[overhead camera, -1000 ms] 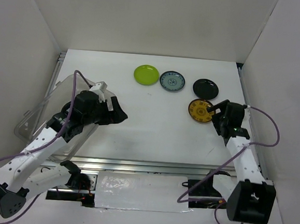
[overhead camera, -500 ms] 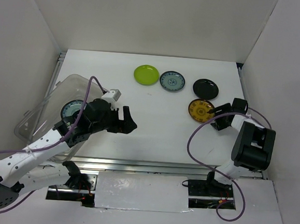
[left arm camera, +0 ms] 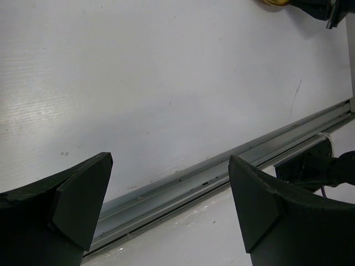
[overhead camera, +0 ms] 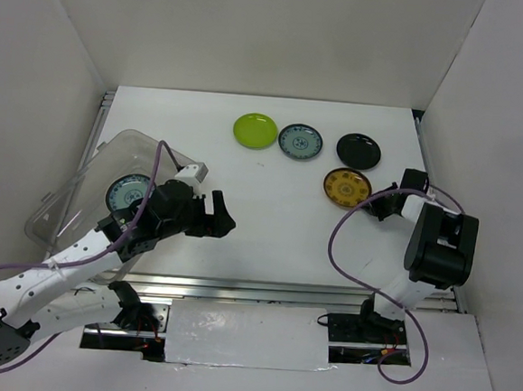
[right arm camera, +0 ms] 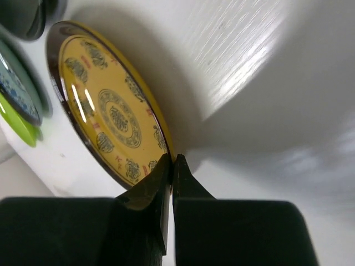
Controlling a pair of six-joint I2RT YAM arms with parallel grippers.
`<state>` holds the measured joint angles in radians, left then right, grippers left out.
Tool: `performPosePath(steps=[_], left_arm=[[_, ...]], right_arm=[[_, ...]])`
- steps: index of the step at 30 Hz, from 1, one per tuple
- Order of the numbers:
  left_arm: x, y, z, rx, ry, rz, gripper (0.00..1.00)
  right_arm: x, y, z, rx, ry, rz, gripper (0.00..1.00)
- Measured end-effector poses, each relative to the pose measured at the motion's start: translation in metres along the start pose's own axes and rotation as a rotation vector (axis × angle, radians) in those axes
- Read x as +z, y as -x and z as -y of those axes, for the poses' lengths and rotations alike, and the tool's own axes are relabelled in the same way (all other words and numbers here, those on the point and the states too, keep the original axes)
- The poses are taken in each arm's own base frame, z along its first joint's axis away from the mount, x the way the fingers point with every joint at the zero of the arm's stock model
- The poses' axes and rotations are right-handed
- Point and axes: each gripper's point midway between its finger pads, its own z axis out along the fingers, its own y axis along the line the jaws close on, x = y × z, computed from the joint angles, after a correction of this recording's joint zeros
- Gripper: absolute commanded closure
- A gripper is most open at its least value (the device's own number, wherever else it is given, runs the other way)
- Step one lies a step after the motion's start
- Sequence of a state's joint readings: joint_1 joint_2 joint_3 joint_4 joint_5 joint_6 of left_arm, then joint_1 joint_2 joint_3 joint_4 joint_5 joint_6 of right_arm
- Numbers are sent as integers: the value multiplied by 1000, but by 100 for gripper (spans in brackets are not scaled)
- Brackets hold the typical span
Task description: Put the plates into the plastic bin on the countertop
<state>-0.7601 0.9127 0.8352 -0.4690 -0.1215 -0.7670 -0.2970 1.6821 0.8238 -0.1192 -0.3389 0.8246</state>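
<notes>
By the right edge, closed right gripper [right arm camera: 172,159] is touching gold plate [right arm camera: 111,116], likely slick, brittle, rim-graspable; left gripper [left arm camera: 170,160] is gaping empty.

Five plates [overhead camera: 255,130] [overhead camera: 299,141] [overhead camera: 358,151] [overhead camera: 346,186] [overhead camera: 128,192], one bin [overhead camera: 102,151], two arms [overhead camera: 66,262] [overhead camera: 439,246]

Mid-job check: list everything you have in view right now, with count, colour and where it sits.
Lime green plate: one, green, far row, leftmost.
Patterned plate on the table: one, blue-white, far row, beside the green one.
Black plate: one, glossy black, far row, rightmost.
Gold plate: one, gold with dark pattern, just nearer than the black one.
Patterned plate in the bin: one, blue-white, partly hidden by the left arm.
Bin: one, clear plastic, left side.
Table: one, white.
Left gripper: black, open, empty, over bare table.
Right gripper: black, shut, tips at the gold plate's rim.
</notes>
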Motion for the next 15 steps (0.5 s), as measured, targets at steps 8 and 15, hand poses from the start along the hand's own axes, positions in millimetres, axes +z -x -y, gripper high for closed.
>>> performPosePath(steps=[8,15], left_arm=[[6,25,12,2,14,39,1],[50,71,10,-19,100,30,1]], right_arm=[[-54,-108,-76,-477,97,-17,100],[-122,-220,-127,-745,398,-214,100]])
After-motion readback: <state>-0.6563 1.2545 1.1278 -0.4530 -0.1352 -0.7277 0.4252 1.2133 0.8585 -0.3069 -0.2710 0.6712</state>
